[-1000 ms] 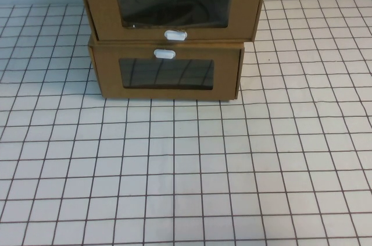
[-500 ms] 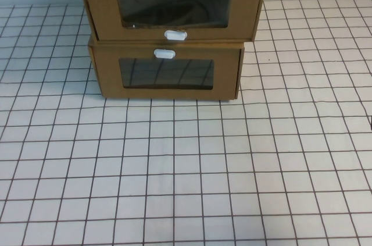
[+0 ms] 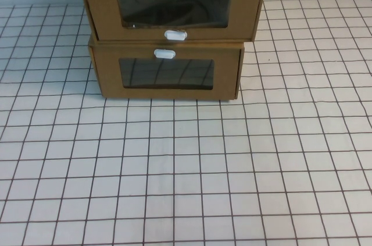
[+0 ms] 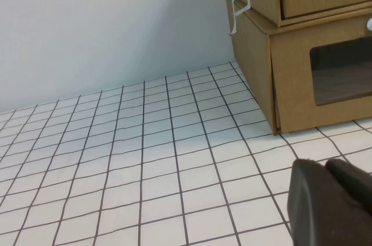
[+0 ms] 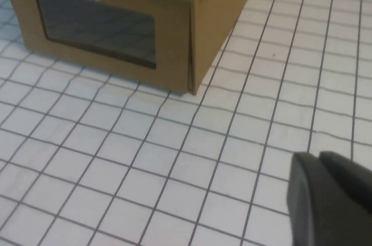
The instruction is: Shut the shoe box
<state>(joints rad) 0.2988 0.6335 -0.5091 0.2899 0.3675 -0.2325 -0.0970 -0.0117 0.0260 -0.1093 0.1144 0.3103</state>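
Shoe box (image 3: 172, 5), something dark behind its window, sits atop a similar cardboard box (image 3: 167, 72) at the tabletop's (image 3: 186, 170) far edge; left gripper (image 4: 331, 202) and right gripper (image 5: 328, 199) hover nearby.

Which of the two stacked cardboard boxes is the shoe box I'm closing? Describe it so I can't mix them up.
Find the brown two-box stack at the back of the gridded table. The shoe box is the upper one. Its white pull tab sits below its window, while the lower box has its tab above its window. Neither gripper appears in the high view; each shows only as a dark tip in its own wrist view: left gripper, right gripper.
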